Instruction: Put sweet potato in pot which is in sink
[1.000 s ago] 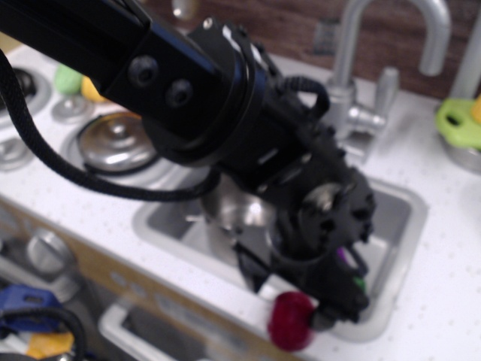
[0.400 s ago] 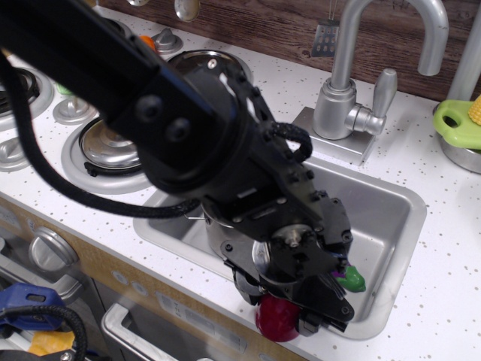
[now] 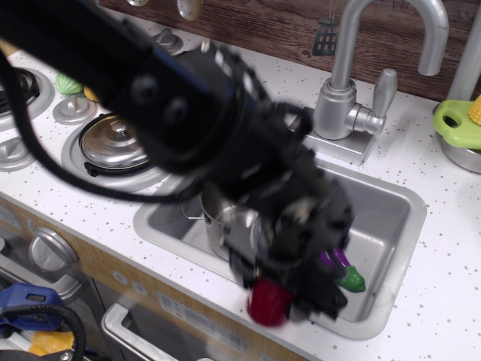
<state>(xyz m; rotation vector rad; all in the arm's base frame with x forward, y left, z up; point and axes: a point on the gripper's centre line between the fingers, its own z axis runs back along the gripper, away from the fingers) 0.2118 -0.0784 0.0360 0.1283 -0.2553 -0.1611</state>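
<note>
The fingers (image 3: 282, 301) are closing around the sweet potato (image 3: 268, 303), gripping it above the sink's (image 3: 391, 203) front edge. The pot (image 3: 229, 226) is sitting in the sink's left half, up and left of the fingers, its mouth partly hidden by the arm.

White speckled counter (image 3: 421, 177) carries the sink (image 3: 391, 203), faucet (image 3: 353, 105), lidded pan (image 3: 116, 143).

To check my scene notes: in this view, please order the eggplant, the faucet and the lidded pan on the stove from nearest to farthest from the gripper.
From the gripper:
1. Eggplant, just to its right in the sink.
2. Faucet, behind the sink.
3. Lidded pan, up and left on the stove.
</note>
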